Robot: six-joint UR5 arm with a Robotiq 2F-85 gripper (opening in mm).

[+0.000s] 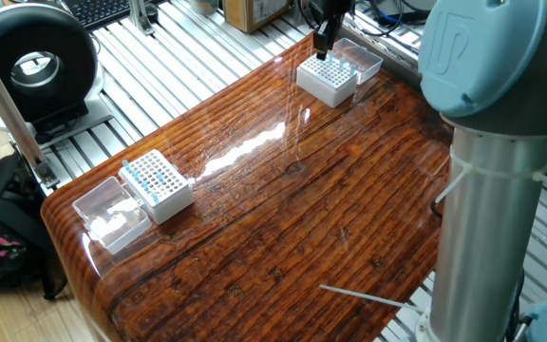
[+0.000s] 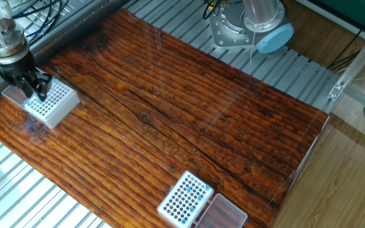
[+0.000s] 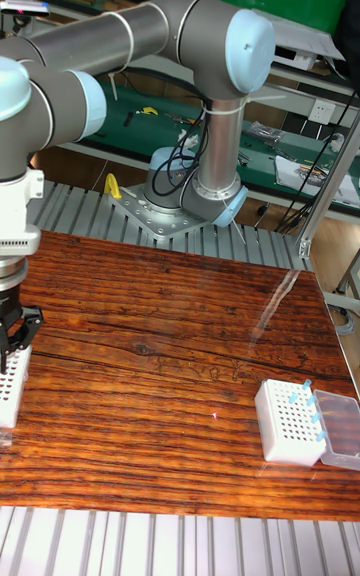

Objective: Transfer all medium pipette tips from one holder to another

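Observation:
My gripper (image 2: 37,94) hangs over the back-left part of a white grid holder (image 2: 54,104) at the table's far end. Its fingers are about half open, and a blue tip shows between them. In one fixed view the gripper (image 1: 322,40) sits just above the back of this holder (image 1: 329,84), which carries several medium pipette tips (image 1: 333,61) with light blue tops. The second white holder (image 1: 160,187) stands at the opposite end with several blue-topped tips (image 1: 146,171). In the tall view the gripper (image 3: 12,348) is at the left edge and the second holder (image 3: 288,423) at lower right.
A clear plastic lid (image 1: 112,215) lies beside the second holder and another lid (image 1: 361,59) beside the first. The arm's large elbow (image 1: 482,57) and column fill the right of one fixed view. A black round device (image 1: 34,65) stands off the table.

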